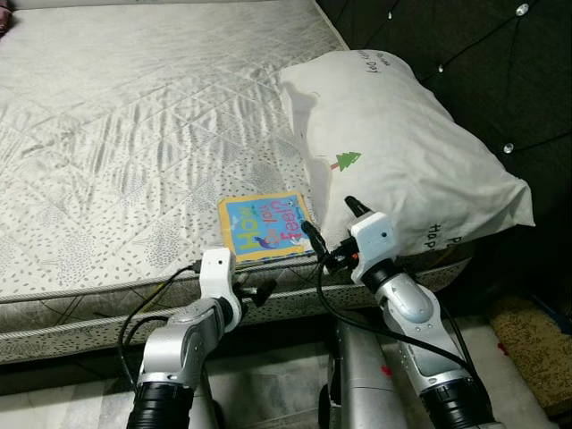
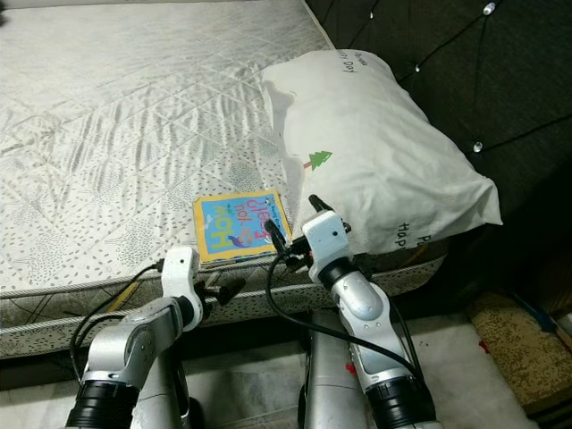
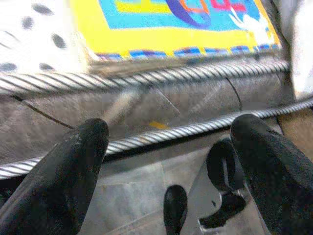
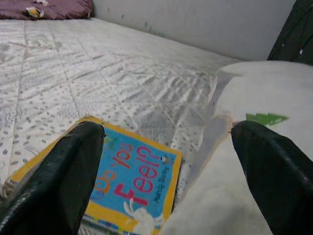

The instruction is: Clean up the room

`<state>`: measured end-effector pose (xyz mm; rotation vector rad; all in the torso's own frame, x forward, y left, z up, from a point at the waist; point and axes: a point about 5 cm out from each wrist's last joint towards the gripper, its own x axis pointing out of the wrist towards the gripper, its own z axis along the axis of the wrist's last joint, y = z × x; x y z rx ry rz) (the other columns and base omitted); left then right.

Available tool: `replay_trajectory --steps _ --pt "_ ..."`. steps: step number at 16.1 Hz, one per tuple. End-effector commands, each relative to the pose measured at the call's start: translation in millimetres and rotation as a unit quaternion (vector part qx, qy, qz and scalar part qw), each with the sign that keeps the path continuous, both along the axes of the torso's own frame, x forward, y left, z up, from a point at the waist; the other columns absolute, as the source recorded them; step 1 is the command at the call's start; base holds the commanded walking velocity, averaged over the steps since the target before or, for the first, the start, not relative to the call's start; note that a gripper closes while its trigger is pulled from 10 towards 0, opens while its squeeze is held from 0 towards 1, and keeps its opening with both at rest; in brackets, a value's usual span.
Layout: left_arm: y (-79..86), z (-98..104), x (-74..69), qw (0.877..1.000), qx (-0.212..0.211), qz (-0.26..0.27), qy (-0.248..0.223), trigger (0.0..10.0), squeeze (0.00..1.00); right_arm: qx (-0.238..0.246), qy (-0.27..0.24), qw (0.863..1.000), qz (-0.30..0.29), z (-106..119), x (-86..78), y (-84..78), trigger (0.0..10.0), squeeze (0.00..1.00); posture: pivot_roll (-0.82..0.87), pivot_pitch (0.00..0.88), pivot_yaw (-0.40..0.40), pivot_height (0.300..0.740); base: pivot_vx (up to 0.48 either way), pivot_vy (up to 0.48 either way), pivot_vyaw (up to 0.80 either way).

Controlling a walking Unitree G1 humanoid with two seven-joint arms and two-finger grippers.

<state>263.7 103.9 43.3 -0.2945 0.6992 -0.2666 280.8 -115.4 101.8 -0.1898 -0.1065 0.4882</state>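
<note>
A book [image 1: 264, 225] lies on the bed [image 1: 134, 134] at its near edge, touching the pillow [image 1: 402, 152]. The right tool [image 4: 166, 147], fingers apart, hovers just over the book; the left tool [image 3: 168, 147], also spread, sits below the bed's edge.

The bed [image 1: 116, 134] stretches ahead, and right at its near edge lies a book [image 1: 264, 225], flat on the mattress. Just to the right of the book, touching or nearly so, sits a pillow [image 1: 402, 152], resting on the mattress against the headboard [image 1: 474, 63] that runs along the right side. The left end effector [image 1: 260, 291] hovers below the mattress edge, just in front of the book, fingers spread. The right end effector [image 1: 329, 231] hangs over the book's right edge, between book and pillow, fingers apart. Down on the floor at far right lies a rug [image 1: 532, 344].
</note>
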Motion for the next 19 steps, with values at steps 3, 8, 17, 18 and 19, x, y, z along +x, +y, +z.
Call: replay_trajectory --steps 3,8,17,18,19 --pt "8.3 13.4 14.2 0.997 0.037 0.057 -0.022 10.0 0.0 0.002 -0.009 1.0 -0.007 2.2 0.0 -2.7 10.0 0.0 -0.06 0.03 -0.024 0.527 0.0 0.0 0.0" --pt "15.6 11.8 8.1 0.992 0.088 0.094 -0.009 10.0 0.0 -0.001 -0.008 1.0 -0.005 0.9 -0.7 -3.0 10.0 0.0 -0.06 0.041 -0.031 0.527 0.0 0.0 0.0" --pt "33.6 -0.4 14.8 0.986 0.112 0.126 0.006 10.0 0.0 -0.006 -0.007 1.0 -0.004 -0.7 -2.9 -5.1 10.0 0.0 -0.07 0.051 -0.031 0.527 0.0 0.0 0.0" --pt "34.3 1.2 16.9 0.985 0.115 0.125 0.0 10.0 0.0 -0.006 -0.006 1.0 -0.005 -1.1 -3.7 -5.4 10.0 0.0 -0.07 0.052 -0.029 0.527 0.0 0.0 0.0" --pt "34.0 3.5 19.1 0.985 0.123 0.119 -0.011 10.0 0.0 -0.007 -0.005 1.0 -0.005 -1.7 -4.4 -6.0 10.0 0.0 -0.07 0.052 -0.029 0.527 0.0 0.0 0.0"
